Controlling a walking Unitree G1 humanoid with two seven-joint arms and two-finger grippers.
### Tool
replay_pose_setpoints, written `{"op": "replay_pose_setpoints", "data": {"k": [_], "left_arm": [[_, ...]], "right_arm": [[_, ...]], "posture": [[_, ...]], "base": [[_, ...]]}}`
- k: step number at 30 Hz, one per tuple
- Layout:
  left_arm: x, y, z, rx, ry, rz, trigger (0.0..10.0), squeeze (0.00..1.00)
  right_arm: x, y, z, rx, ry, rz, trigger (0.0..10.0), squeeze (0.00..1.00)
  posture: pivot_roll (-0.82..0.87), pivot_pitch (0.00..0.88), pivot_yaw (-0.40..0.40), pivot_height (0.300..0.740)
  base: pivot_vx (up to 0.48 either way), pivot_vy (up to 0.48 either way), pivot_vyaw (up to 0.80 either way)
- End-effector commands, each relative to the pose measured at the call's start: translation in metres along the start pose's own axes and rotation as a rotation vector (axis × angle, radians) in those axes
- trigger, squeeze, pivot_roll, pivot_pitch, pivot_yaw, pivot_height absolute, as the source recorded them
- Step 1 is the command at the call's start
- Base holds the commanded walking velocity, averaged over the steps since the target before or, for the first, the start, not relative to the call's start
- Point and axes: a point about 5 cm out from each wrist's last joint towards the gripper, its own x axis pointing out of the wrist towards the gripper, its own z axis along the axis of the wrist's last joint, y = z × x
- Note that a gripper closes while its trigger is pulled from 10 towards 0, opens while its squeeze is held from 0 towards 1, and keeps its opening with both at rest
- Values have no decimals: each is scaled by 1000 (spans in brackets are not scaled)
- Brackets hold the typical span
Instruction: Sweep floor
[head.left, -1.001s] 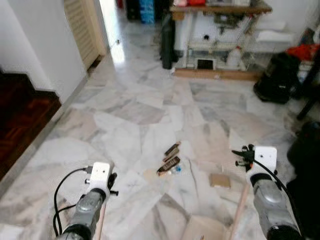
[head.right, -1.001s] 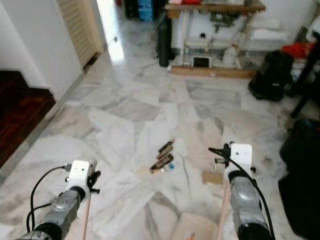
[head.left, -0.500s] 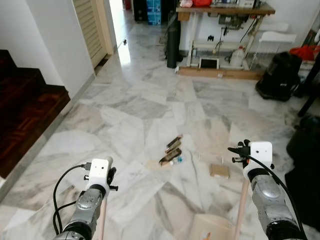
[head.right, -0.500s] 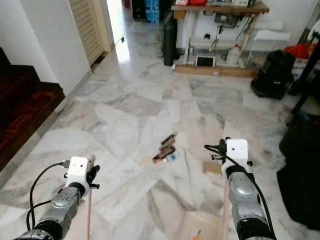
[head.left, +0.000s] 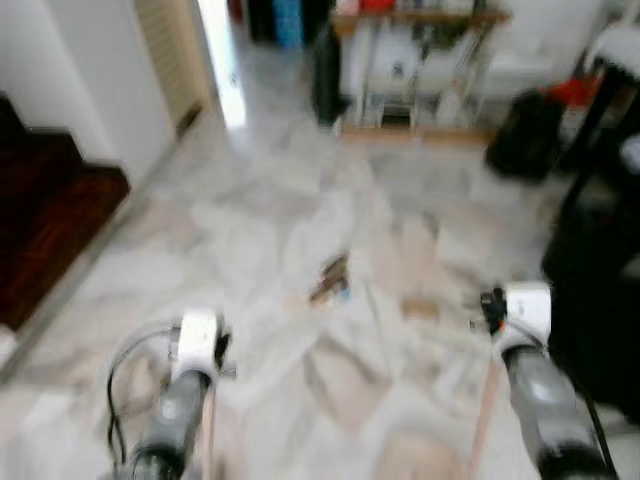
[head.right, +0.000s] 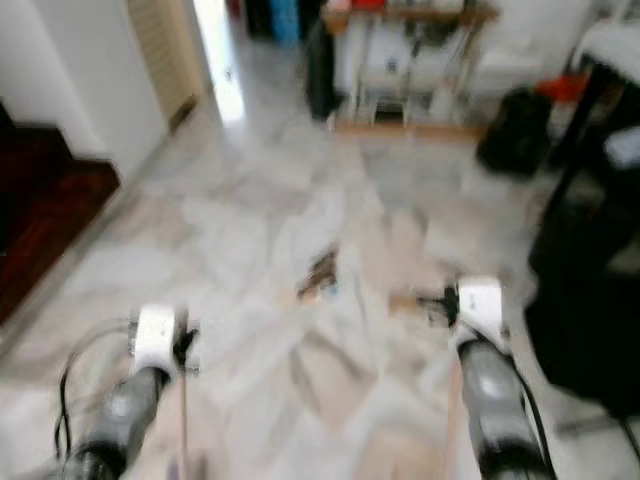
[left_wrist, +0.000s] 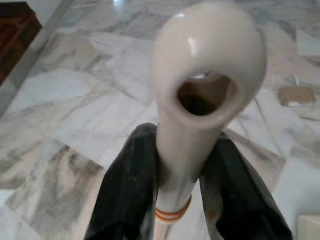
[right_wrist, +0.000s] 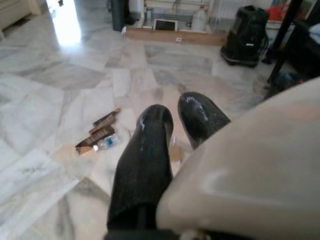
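Gripping a cream handle (left_wrist: 200, 125), the left gripper (left_wrist: 187, 200) is pinching its glossy, rounded shaft between both black fingers; the handle's hanging hole is facing the camera. The right gripper (right_wrist: 175, 135) is showing its two fingers close together with a narrow gap, and a pale wooden pole (head.left: 483, 410) is running down beside that arm; whether it is clamped I cannot tell. The litter (right_wrist: 98, 136), flat brown wrappers and a small clear bottle, is lying at mid-frame on the marble floor (head.left: 250, 250), ahead of both grippers and between them, its long axis slanting toward the upper right. A tan card (left_wrist: 296, 95) is lying nearer the right arm.
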Motion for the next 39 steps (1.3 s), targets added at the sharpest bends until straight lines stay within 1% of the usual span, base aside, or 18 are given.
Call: {"op": "replay_pose_setpoints", "data": {"k": [1,6,19,28,36,39], "left_arm": [[-16,-5,-42,-90,194,-8,10000,0],[-15,-5,-40,-87,187,-27,10000,0],[-16,-4,-40,-70,183,-51,10000,0],[-16,-3,-40,-65,185,-54,10000,0],[-16,-2,-39,-77,179,-49,10000,0],[-16,-2,-40,-73,184,-52,10000,0]], "right_arm": [[3,2,10,2,-43,4,10000,0],[0,4,6,6,-35,8,10000,0],[0,10,5,3,-35,22,10000,0],[1,7,3,26,-22,6,10000,0],[2,9,5,-10,-26,35,10000,0],[3,11,5,-9,-26,39,10000,0]], "posture": [[-209,0,-12,740],[-205,0,2,740],[-201,0,19,740],[-193,0,16,740],[-188,0,12,740],[-184,0,11,740]], "base": [[-386,0,0],[-394,0,0],[-430,0,0],[0,0,0],[0,0,0],[0,0,654]]}}
